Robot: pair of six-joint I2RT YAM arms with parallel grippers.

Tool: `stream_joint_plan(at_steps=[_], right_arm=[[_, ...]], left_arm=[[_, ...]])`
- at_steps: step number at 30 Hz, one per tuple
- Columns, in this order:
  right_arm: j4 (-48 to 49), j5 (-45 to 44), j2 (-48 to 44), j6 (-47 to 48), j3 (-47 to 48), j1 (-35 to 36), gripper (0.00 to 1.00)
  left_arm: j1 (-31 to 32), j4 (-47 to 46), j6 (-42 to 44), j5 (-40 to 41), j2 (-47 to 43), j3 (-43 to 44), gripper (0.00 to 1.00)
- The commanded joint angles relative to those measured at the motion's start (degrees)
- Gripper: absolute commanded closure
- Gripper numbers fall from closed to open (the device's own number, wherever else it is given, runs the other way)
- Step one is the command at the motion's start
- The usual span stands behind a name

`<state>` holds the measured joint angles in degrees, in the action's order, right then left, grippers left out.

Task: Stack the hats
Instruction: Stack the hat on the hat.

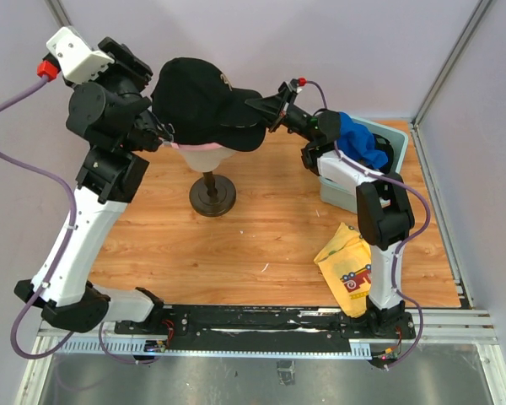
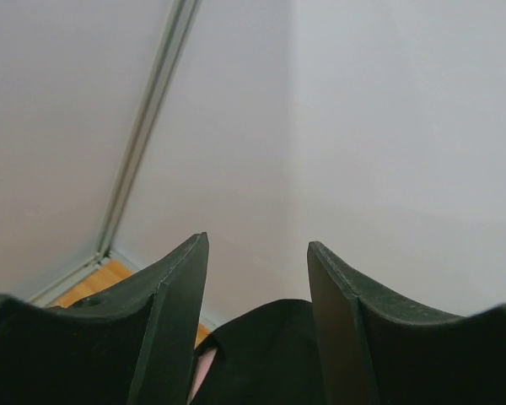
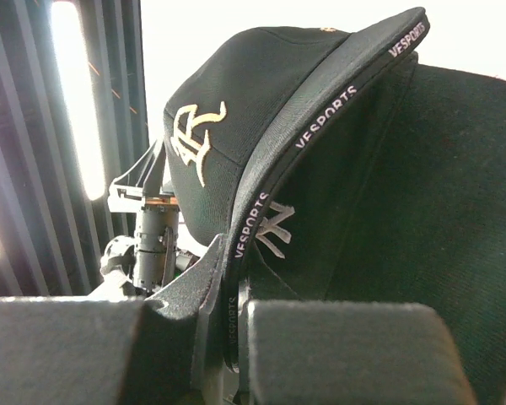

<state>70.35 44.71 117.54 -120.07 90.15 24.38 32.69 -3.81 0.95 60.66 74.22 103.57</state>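
**Right pincer grips the top cap's brim; left pincer stands released**

Nearest the arm bases, a yellow cloth (image 1: 347, 261) with red print lies on the wooden bench (image 1: 270, 228), beside the right arm. Further in, a dark round stand (image 1: 212, 198) rises at mid-bench. Right of it, a grey bin (image 1: 398, 142) holds a bright blue cap (image 1: 360, 141). Above the stand sits the stack. A pink cap (image 1: 204, 150) shows only as a pale edge at the bottom. A second black cap (image 3: 455, 211) with a white logo sits over it. The top black cap (image 1: 198, 89), with a cream logo and lettered brim edging, crowns the pile. The right pincer (image 1: 268, 107) is clenched on the top black cap's brim. At the stack's far left side, the left pincer (image 1: 164, 130) is released, its fingers apart with only the wall between them and black fabric just below.
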Motion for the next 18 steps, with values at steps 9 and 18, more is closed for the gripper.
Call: stream_joint_plan(at_steps=[9, 18], right_arm=[[5.11, 2.11, -2.84, -1.86, -2.60, -0.91, 0.99], [4.42, 3.08, -3.65, -1.01, -3.17, -0.91, 0.99]], left_arm=[[-19.83, 32.43, -37.50, -33.83, 3.33, 7.35, 0.43], [-33.87, 27.39, -49.10, -60.52, 2.08, -4.21, 0.47]])
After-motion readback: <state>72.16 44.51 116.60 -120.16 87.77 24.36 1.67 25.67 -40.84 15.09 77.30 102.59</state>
